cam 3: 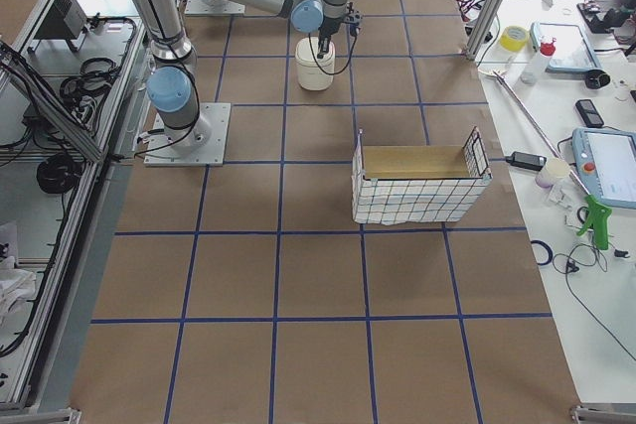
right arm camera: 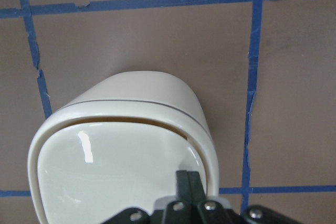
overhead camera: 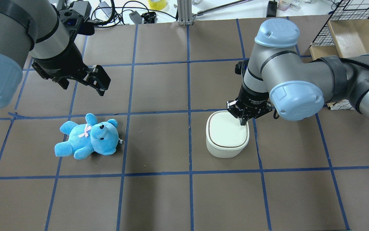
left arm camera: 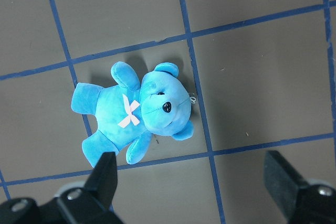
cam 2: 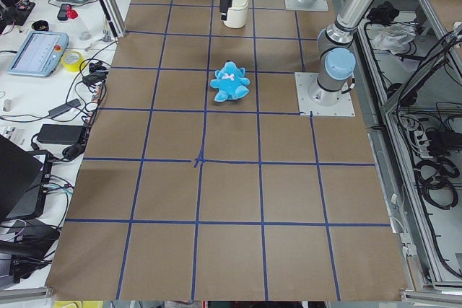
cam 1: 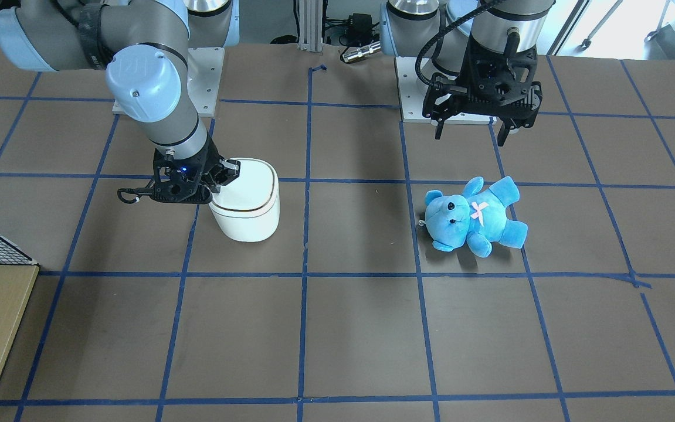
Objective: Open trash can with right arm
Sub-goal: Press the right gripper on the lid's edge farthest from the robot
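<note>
The right gripper (overhead camera: 244, 120) has its fingers (right arm camera: 189, 182) closed tight together with nothing between them. Their tips touch one corner of the lid of the trash can (overhead camera: 227, 136), which stands directly beneath and ahead of them on the table (overhead camera: 158, 199). The left gripper (cam 1: 471, 133) hangs wide open and empty, and the blue teddy bear (cam 1: 472, 217) lies below its fingers, untouched.

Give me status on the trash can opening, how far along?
Done: the right gripper is on the trash can, closed fingers pressing the lid near one corner. In hand: a thin slit shows at the lid's far edge, so it may be barely cracked. Left: the lid is not flipped open yet. The left gripper hangs open over the teddy bear, uninvolved.
</note>
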Controlling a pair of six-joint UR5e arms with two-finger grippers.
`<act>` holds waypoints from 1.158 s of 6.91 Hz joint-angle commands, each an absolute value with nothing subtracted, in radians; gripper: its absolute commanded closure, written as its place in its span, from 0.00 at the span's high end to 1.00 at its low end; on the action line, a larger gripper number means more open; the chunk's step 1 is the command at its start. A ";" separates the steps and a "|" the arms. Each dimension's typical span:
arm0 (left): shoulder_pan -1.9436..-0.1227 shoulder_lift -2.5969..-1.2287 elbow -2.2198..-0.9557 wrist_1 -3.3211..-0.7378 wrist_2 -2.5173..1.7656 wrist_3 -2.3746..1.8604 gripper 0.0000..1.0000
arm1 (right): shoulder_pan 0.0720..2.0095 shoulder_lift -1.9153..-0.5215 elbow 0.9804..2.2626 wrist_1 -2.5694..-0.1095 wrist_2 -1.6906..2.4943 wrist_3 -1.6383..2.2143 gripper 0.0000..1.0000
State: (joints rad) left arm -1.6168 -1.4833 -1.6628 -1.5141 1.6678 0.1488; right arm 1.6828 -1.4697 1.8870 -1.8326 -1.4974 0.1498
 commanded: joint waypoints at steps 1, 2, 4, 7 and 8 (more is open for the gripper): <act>-1.617 -1.483 -1.663 -1.514 1.667 0.149 1.00 | 1.683 -1.457 1.890 -1.838 -1.496 0.150 0.00; -1.617 -1.483 -1.663 -1.514 1.667 0.149 1.00 | 1.683 -1.457 1.890 -1.838 -1.496 0.150 0.00; -1.617 -1.483 -1.663 -1.514 1.667 0.149 1.00 | 1.683 -1.457 1.890 -1.838 -1.494 0.150 0.00; -1.617 -1.483 -1.663 -1.514 1.667 0.149 1.00 | 1.683 -1.491 1.856 -1.827 -1.497 0.170 0.23; -1.617 -1.483 -1.663 -1.514 1.667 0.149 1.00 | 1.681 -1.511 1.827 -1.825 -1.503 0.185 0.55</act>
State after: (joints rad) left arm -1.6168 -1.4833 -1.6628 -1.5140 1.6675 0.1488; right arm 1.6826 -1.4892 1.8541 -1.8274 -1.4990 0.1694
